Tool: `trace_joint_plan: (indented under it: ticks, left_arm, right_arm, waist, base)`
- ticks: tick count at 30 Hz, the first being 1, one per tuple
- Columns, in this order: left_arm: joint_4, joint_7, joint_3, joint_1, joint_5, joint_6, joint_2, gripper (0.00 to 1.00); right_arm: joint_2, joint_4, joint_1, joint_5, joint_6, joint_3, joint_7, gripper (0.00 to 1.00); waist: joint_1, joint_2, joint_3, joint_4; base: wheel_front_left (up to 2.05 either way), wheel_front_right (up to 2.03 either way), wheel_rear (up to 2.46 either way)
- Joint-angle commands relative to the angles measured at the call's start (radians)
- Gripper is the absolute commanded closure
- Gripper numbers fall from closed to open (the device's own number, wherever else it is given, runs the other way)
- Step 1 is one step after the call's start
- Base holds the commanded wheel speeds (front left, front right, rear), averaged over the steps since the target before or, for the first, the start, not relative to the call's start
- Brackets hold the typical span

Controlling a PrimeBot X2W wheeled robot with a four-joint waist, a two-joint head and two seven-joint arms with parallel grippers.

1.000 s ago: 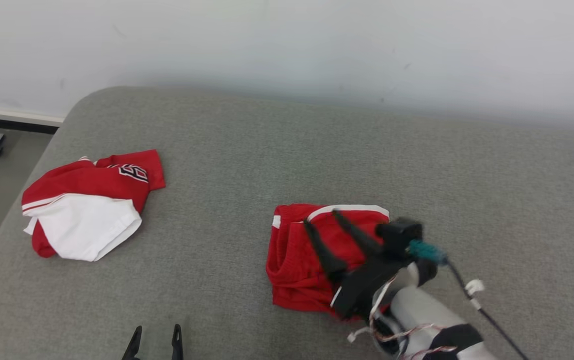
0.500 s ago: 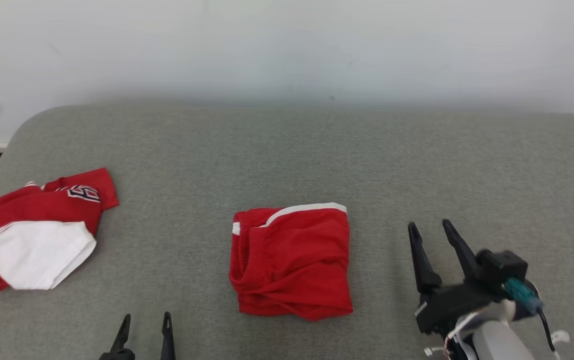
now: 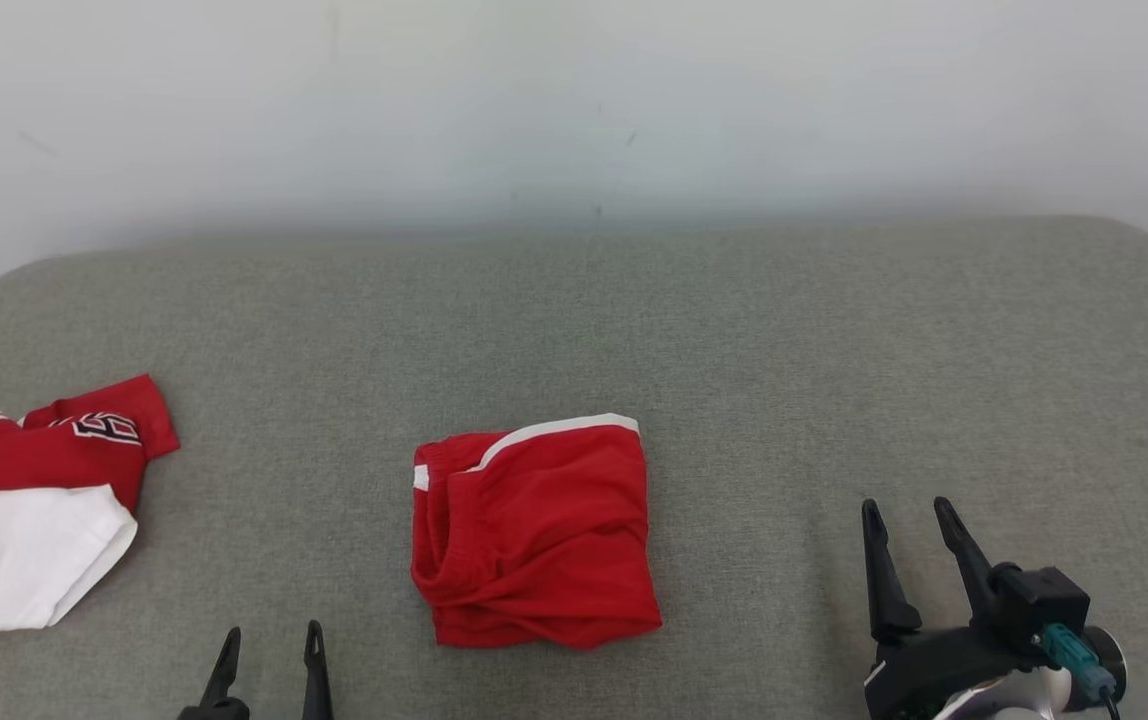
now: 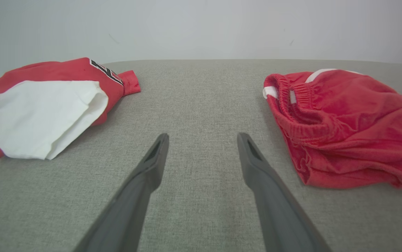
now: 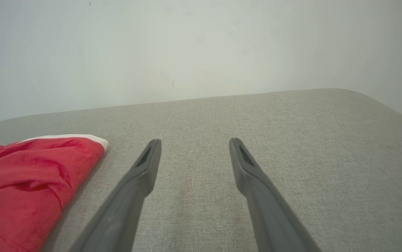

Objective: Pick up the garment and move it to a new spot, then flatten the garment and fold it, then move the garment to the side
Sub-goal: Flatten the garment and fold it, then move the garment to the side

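Since a second ago the right gripper has come off the shorts and drawn back to the lower right, and the head camera has swung too, so everything sits further left in its view. The shorts lie folded into a rough square on the cushion, near the middle of its width and toward its near side, with nothing touching them. Their white-trimmed edge faces the wall, the gathered waistband is on the left, and the near edge bunches into a few folds. Bare grey fabric rings them on every side. The right gripper hovers well apart from the shorts' right edge, fingers spread wide and empty, with open cushion ahead of it and to its right as far as the rounded far corner. The left gripper sits at the lower left, also spread wide and empty, pointing into the clear strip between the shorts and a crumpled red and white jersey. The jersey lies well apart at the cushion's left end, cut off by the head view's left edge. The cushion's far edge runs along the plain wall.
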Motion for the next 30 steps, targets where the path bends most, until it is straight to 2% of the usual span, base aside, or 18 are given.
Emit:
trace_joint_plan:
  ticks: [1,20,30]
  left_arm:
    - [-0.004,-0.003,0.005,0.015,0.011,-0.006,-0.001,0.0]
    - [-0.02,-0.003,0.031,0.055,0.019,-0.022,-0.001,0.0]
    - [-0.037,-0.003,-0.026,0.037,0.002,-0.012,-0.001,0.0]
  right_arm:
    - [0.008,-0.004,0.014,-0.004,-0.002,-0.004,0.0,0.0]
    - [0.023,0.014,0.079,-0.002,-0.002,0.024,0.0,0.0]
    - [0.024,0.041,0.033,0.045,-0.002,0.108,0.0,0.0]
  waist:
    - [0.0,0.0,-0.006,-0.006]
    - [0.0,0.0,-0.05,-0.028]
    - [0.0,0.0,-0.022,0.034]
  base:
    - [0.0,0.0,0.0]
    - [0.0,0.0,0.0]
    - [0.0,0.0,0.0]
